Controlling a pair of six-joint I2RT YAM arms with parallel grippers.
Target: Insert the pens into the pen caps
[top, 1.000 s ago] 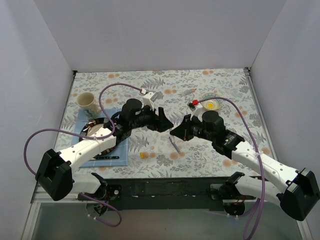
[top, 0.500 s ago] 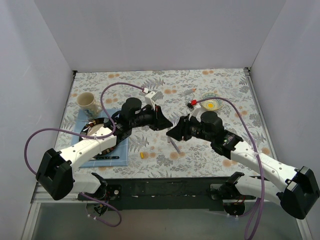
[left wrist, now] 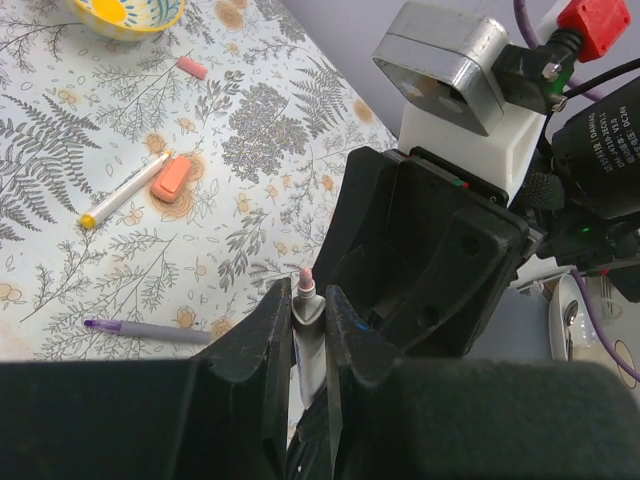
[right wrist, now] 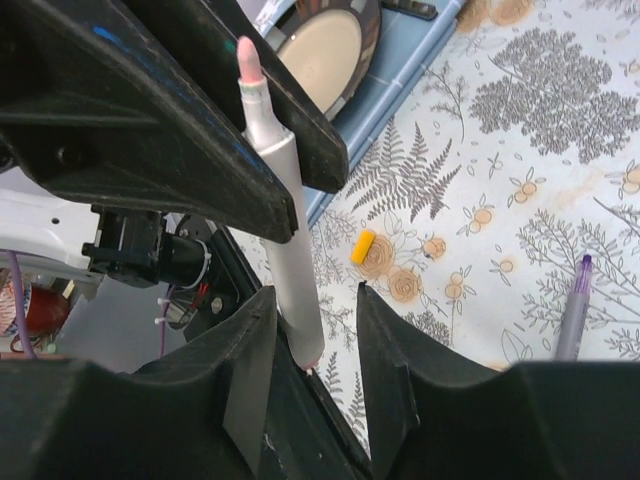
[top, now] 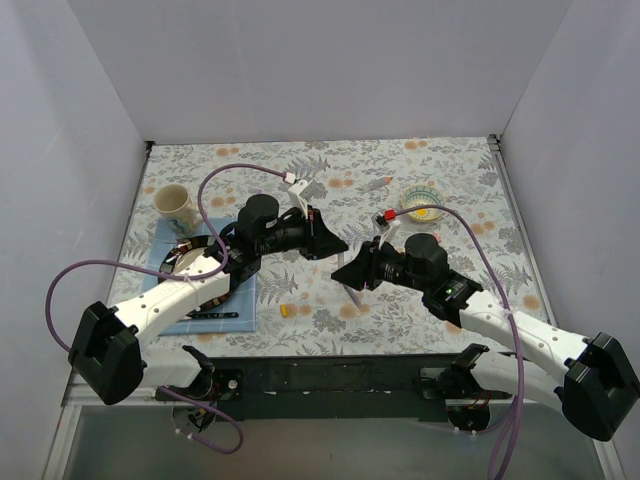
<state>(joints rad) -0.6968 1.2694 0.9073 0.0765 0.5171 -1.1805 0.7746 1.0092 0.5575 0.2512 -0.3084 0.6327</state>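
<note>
Left pincer [left wrist: 307, 296], arm outstretched, clamps white-pink pen [right wrist: 281, 210].

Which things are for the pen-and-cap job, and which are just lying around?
For the job: white-pink pen, purple pen, yellow-tipped pen, orange cap, yellow cap.
Lying about: yellow bowl, mug, plate, blue mat.

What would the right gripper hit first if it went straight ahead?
Most likely the white marker pen with a pink tip, held by the left gripper just ahead; depth is unclear.
</note>
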